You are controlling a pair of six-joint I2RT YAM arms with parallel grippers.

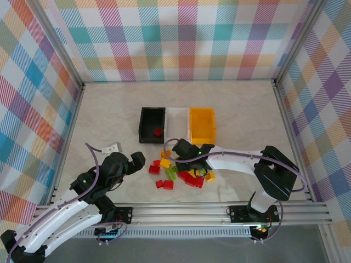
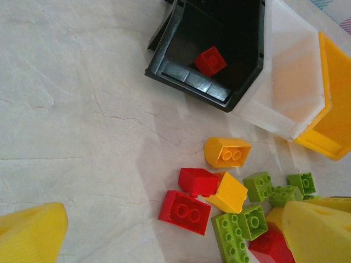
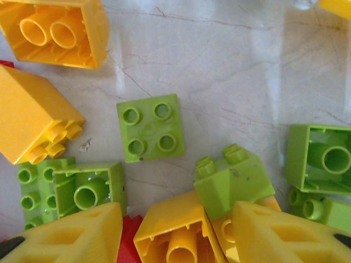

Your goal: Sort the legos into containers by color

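The right gripper (image 3: 176,241) is hanging low over the heap of small studded plastic legos (image 1: 178,174) on the pale marbled worktop (image 1: 109,109). Its fingers (image 3: 66,235) are standing partly apart on either side of a yellow brick (image 3: 173,227) lying hollow side up. A wide gap is showing, so they are not yet pinching. The brick's long axis seems to run along the fingers. The orange-yellow plastic bin (image 1: 202,114) is sitting just beyond the heap. The left gripper (image 1: 137,162) is hovering farther off, fingers spread wide, holding nothing.
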